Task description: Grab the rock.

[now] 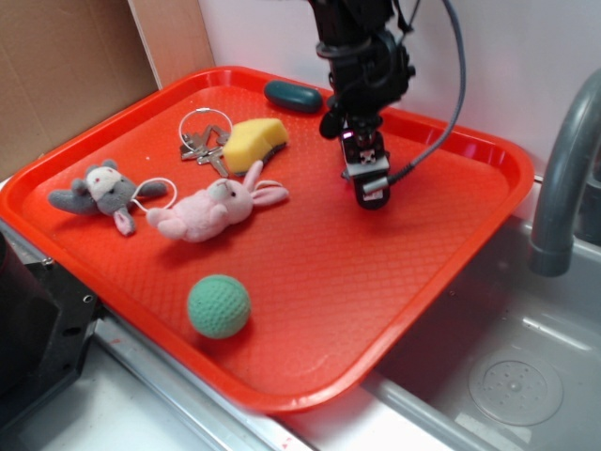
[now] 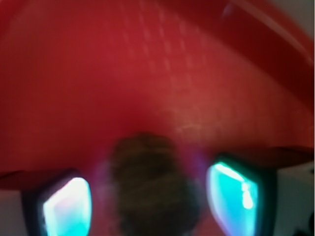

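We see the gripper (image 1: 373, 193) lowered onto the red tray (image 1: 441, 244), nearer the tray's far right corner than its middle, the black arm coming down from above. In the wrist view the rock (image 2: 147, 187), a blurred brown-grey lump, sits between the two glowing teal fingertips (image 2: 231, 196), which stand on either side of it with narrow gaps showing, so the jaws look spread around the rock; we cannot tell whether they touch it. In the exterior view the rock itself is hidden behind the gripper. Near the far edge of the tray lies a dark teal oval (image 1: 293, 95), and just in front of it a yellow sponge wedge (image 1: 254, 142) beside a ring of keys (image 1: 205, 139). Toward the left edge lie a grey plush toy (image 1: 101, 191) and a pink plush rabbit (image 1: 218, 209). A green ball (image 1: 219, 305) rests near the front edge.
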{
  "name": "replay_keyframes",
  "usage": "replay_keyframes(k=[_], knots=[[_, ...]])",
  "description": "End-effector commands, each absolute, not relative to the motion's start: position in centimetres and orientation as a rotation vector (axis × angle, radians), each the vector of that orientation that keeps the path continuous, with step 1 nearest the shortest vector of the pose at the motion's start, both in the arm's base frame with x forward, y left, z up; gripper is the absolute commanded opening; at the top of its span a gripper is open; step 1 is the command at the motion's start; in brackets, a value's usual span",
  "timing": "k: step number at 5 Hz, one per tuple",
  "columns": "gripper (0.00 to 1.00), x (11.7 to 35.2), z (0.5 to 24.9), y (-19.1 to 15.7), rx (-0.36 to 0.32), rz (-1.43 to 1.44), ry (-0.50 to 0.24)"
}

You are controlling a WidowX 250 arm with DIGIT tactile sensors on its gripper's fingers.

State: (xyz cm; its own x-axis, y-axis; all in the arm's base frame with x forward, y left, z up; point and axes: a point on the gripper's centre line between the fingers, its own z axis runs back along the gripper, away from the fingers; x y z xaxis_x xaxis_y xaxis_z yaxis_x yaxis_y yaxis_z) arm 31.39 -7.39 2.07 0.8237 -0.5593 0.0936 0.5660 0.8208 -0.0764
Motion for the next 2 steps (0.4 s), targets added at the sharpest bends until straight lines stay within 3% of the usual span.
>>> replay_keyframes(k=[1, 2], knots=[[0.0, 29.5, 1.3, -10.4, -0.066, -0.581, -0.117], [0.0, 30.3, 5.2, -8.4, -0.028, -0.512, -0.16]])
